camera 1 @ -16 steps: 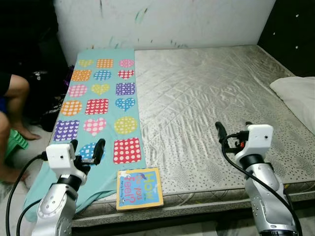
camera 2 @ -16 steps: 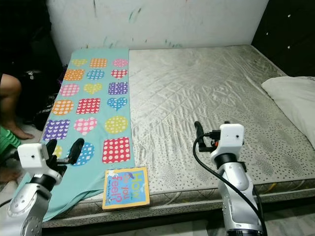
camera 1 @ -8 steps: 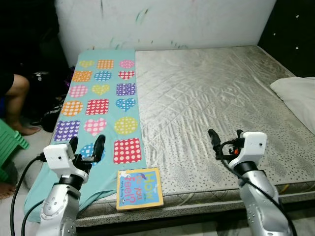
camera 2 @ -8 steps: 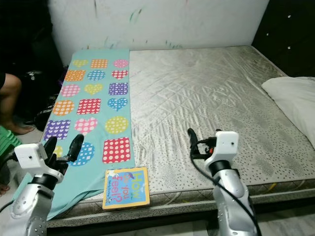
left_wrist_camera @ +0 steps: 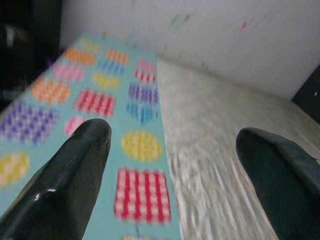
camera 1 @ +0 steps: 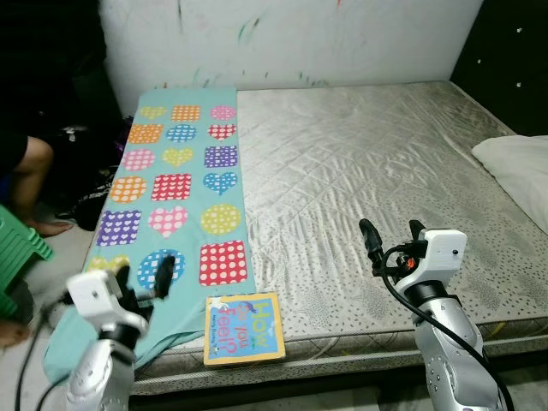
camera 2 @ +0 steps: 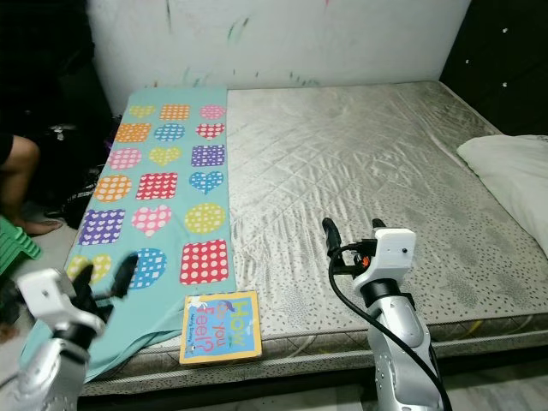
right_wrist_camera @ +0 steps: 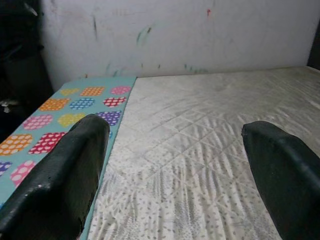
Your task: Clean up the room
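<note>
Book (camera 1: pixel 244 328) at near edge of bed (camera 1: pixel 377 163), partly on patterned mat (camera 1: pixel 175 193); left end effector (camera 1: pixel 141 276) fingers apart over mat; right end effector (camera 1: pixel 390 237) fingers apart above mattress.

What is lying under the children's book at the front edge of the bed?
The book lies on the grey mattress, its left part on the patterned teal blanket. What it covers is hidden.

Before me a bare quilted mattress (camera 1: pixel 368 171), patterned teal sheet (camera 1: pixel 175 184) along its left, picture book (camera 1: pixel 244 327) at near edge, white pillow (camera 1: pixel 522 167) far right
</note>
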`<state>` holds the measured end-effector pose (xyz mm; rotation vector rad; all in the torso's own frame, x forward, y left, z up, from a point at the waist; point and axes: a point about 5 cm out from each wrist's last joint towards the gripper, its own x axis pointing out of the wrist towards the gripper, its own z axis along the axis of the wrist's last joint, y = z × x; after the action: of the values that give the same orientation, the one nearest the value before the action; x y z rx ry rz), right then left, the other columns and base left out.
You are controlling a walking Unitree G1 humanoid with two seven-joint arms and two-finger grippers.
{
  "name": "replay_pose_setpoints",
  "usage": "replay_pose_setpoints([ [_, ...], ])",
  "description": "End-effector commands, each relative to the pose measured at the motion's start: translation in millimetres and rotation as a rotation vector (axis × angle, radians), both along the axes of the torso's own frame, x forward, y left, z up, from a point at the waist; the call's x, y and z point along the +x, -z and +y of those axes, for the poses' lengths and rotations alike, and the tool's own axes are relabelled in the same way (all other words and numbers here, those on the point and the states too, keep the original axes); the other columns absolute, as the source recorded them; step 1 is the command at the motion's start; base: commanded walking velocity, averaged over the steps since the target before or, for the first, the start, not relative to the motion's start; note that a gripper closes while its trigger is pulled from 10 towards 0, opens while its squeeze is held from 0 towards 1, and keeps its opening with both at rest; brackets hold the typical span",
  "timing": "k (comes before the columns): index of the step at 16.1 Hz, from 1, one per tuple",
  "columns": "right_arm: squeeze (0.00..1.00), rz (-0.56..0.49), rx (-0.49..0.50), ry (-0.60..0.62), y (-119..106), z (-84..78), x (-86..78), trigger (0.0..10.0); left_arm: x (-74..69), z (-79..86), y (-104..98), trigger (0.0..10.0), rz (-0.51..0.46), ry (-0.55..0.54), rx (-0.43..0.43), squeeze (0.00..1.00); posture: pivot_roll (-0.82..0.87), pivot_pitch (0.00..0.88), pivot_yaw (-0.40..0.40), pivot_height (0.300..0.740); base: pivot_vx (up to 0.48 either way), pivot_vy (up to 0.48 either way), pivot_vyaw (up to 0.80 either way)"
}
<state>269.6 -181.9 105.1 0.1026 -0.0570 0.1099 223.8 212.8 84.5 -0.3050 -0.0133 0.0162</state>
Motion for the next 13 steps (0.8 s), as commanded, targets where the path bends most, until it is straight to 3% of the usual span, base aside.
replay_pose_setpoints([
  [1, 0.0, -0.006, 0.003, 0.011, -2, -0.9, 3.4, 10.0, 1.3, 4.7, -10, 10.0, -0.044, -0.028, 0.053, 0.0, -0.18, 0.0, 0.003, 0.74, 0.0, 0.0, 0.0],
  [2, 0.0, -0.032, -0.001, 0.005, -4, 1.6, 5.2, 10.0, 2.0, 3.8, -15, 10.0, -0.093, -0.04, 0.099, 0.0, -0.17, 0.0, 0.001, 0.74, 0.0, 0.0, 0.0],
  [4, 0.0, -0.048, -0.015, 0.004, -3, 3.9, 8.1, 10.0, 2.8, -5.1, -19, 10.0, -0.143, -0.001, 0.073, 0.0, -0.16, 0.0, -0.011, 0.74, 0.0, 0.0, 0.0],
  [5, 0.0, -0.046, 0.003, 0.014, -3, 4.0, 11.6, 10.0, 4.2, -16.9, -17, 10.0, -0.137, 0.069, -0.057, 0.0, -0.16, 0.0, -0.019, 0.74, 0.0, 0.0, 0.0],
  [6, 0.0, -0.043, 0.012, 0.012, -2, 5.0, 12.9, 10.0, 5.2, -21.3, -13, 10.0, -0.103, 0.091, -0.111, 0.0, -0.15, 0.0, -0.017, 0.74, 0.0, 0.0, 0.0],
  [7, 0.0, -0.05, 0.007, -0.017, -2, 9.8, 13.6, 10.0, 6.0, -21.1, -7, 10.0, -0.041, 0.053, -0.211, 0.0, -0.14, 0.0, -0.011, 0.74, 0.0, 0.0, 0.0],
  [9, 0.0, -0.056, 0.008, -0.023, -2, 13.5, 14.6, 10.0, 2.4, -17.5, 0, 10.0, 0.022, 0.018, -0.275, 0.0, -0.13, 0.0, -0.005, 0.74, 0.0, 0.0, 0.0],
  [10, 0.0, -0.054, 0.009, -0.023, -1, 14.6, 14.8, 10.0, 0.8, -13.6, 2, 10.0, 0.032, 0.003, -0.259, 0.0, -0.13, 0.0, -0.005, 0.74, 0.0, 0.0, 0.0],
  [11, 0.0, -0.052, 0.009, -0.023, 0, 14.5, 14.6, 10.0, 1.7, -9.6, 1, 10.0, 0.027, -0.014, -0.163, 0.0, -0.14, 0.0, -0.006, 0.74, 0.0, 0.0, 0.0],
  [13, 0.0, -0.051, -0.008, -0.025, 0, 13.2, 14.1, 10.0, 9.3, -9.1, -8, 10.0, -0.006, -0.012, 0.119, 0.0, -0.14, 0.0, -0.003, 0.74, 0.0, 0.0, 0.0],
])
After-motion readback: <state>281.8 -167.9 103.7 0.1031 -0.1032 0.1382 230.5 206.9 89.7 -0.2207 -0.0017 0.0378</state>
